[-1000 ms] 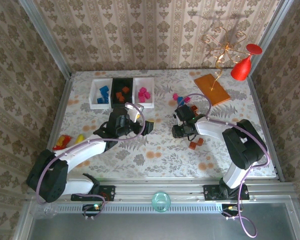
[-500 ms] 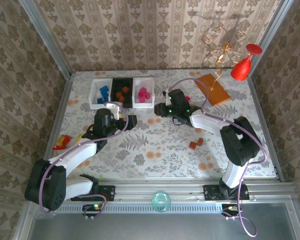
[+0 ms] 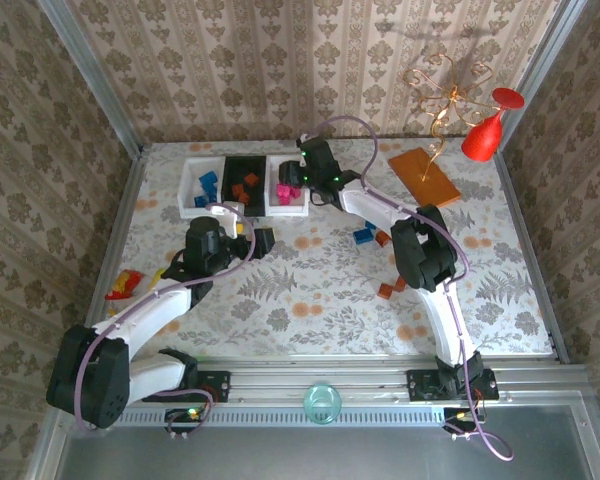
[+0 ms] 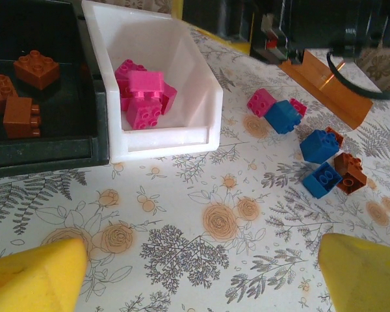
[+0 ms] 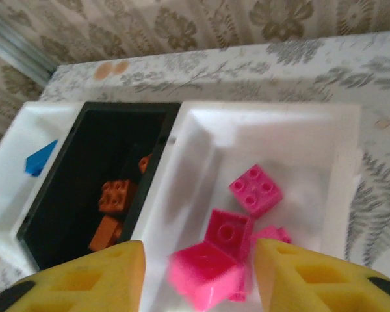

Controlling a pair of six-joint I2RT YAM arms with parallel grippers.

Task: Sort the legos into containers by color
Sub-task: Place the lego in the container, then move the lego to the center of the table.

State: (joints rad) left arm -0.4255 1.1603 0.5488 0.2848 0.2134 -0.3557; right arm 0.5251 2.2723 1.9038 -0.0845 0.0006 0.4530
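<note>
My right gripper (image 3: pixel 298 180) hangs open over the right white tray (image 3: pixel 288 211). In the right wrist view a blurred pink brick (image 5: pixel 205 274) sits loose between the yellow fingers (image 5: pixel 84 276), with a gap on each side, above three pink bricks (image 5: pixel 255 189) in this tray (image 5: pixel 273 123). The black tray (image 5: pixel 117 146) holds orange-brown bricks (image 5: pixel 115 195); the left white tray (image 3: pixel 185 190) holds blue ones (image 3: pixel 208 185). My left gripper (image 4: pixel 198 273) is open over bare tablecloth in front of the trays. Loose pink (image 4: pixel 261 102), blue (image 4: pixel 319 145) and brown (image 4: pixel 349 172) bricks lie to its right.
The flat orange board (image 3: pixel 423 178) lies at the back right, with a red glass (image 3: pixel 490 130) and a gold wire ornament (image 3: pixel 440 95) beyond it. Red and yellow pieces (image 3: pixel 125 283) lie at the left edge. Two brown bricks (image 3: pixel 390 288) sit mid-table right.
The right arm swung from mid-table to the right white tray and its fingers now stand apart from the pink brick. The left arm drew back leftward, then stayed.
</note>
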